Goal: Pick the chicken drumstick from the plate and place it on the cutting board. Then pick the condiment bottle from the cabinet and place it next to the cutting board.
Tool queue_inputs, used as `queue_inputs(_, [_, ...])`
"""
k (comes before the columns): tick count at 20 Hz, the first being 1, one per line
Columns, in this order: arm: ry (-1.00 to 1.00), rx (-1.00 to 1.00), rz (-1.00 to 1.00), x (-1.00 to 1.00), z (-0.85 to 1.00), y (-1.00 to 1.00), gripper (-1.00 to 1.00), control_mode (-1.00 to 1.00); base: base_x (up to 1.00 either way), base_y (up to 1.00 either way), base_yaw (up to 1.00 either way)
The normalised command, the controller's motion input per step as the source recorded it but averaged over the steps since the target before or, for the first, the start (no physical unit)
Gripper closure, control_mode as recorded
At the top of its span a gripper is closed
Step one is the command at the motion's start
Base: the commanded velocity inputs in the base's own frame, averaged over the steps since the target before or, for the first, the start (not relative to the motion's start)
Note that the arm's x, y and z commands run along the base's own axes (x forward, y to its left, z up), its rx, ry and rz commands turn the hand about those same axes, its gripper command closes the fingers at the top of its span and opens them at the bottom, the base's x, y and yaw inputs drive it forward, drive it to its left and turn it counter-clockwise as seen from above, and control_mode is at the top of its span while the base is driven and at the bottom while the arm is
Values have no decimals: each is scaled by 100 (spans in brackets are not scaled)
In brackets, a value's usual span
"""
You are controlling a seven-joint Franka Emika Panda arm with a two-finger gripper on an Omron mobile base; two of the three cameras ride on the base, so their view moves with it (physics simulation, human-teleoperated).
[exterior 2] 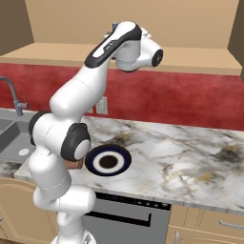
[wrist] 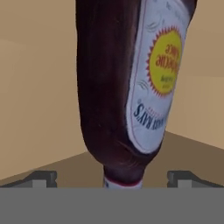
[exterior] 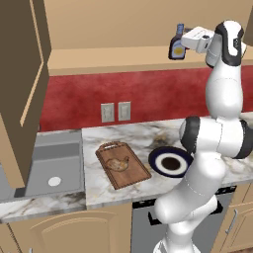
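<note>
The condiment bottle (exterior: 176, 44) stands dark brown on the cabinet shelf (exterior: 108, 58), its blue-grey cap on top. My gripper (exterior: 184, 41) reaches it from the right. In the hand view the bottle (wrist: 118, 87) appears inverted and close, its neck between the wide-apart fingertips (wrist: 43, 177) of my open gripper (wrist: 112, 179). The chicken drumstick (exterior: 118, 163) lies on the reddish-brown cutting board (exterior: 129, 175) on the counter. To the board's right is the navy plate (exterior: 159, 157), also seen from the other side as plate (exterior 2: 124, 159), with nothing on it.
The cabinet's brown door (exterior: 20, 79) hangs open at the far left. A grey sink (exterior: 54, 168) sits left of the board, with its faucet (exterior 2: 12, 95). Two wall outlets (exterior: 116, 112) are on the red backsplash. Marble counter (exterior 2: 190, 152) stretches right of the plate.
</note>
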Motion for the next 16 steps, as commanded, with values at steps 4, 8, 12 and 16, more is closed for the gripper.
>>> queue_inputs(4, [0, 0, 0, 11, 0, -3, -100, -100, 0, 0, 0])
queue_inputs(8, [1, 0, 0, 3, 0, 0, -100, -100, 0, 0, 0])
queue_inputs(12, [1, 0, 0, 0, 0, 0, -100, -100, 0, 0, 0])
queue_inputs(16, [0, 0, 0, 0, 0, 1, -100, -100, 0, 0, 0])
